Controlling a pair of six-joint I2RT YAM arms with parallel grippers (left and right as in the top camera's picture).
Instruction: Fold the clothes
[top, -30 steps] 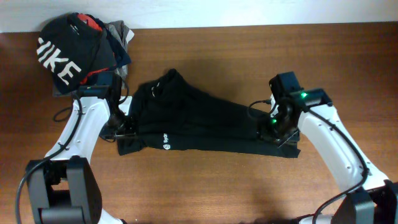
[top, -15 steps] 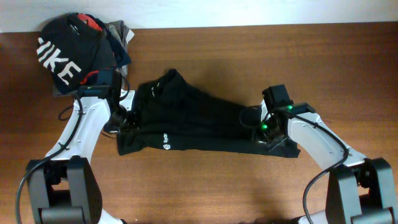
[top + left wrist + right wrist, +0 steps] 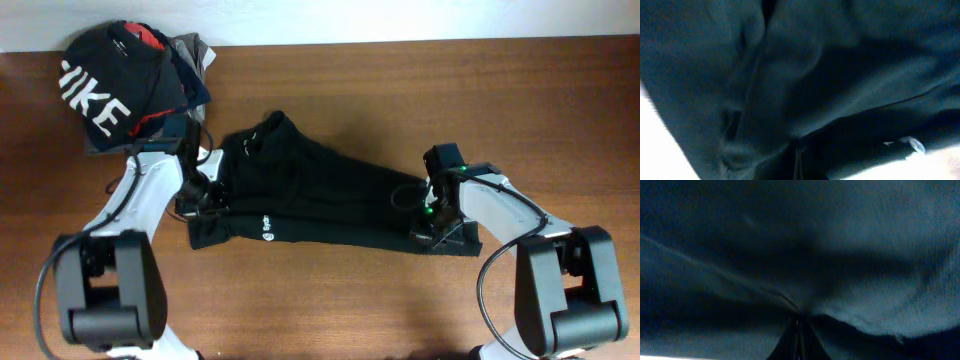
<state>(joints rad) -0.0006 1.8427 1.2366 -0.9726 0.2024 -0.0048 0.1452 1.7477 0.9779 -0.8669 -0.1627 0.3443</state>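
Your left claw (image 3: pixel 203 200) is clenched on one end of the black leggings (image 3: pixel 320 195). Its wrist view is filled with dark cloth, gathered into a crease that runs straight to where the jaws meet.

Your right claw (image 3: pixel 428 224) is likewise clenched, grasping the opposite end of the same garment. Its wrist view shows a ridge of fabric pinched up at the closed jaws, with a hem edge just to one side.

The leggings lie on the tabletop (image 3: pixel 400 100), spread lengthwise between the two claws and rumpled into a peak on the far side of your left claw. A small white logo (image 3: pixel 268 237) sits on the near edge of the garment, a little way from your left claw on the side toward the right claw.

A pile of other garments (image 3: pixel 120 85), topped by a black piece with white block letters, lies beyond your left claw at the far edge, apart from the leggings.
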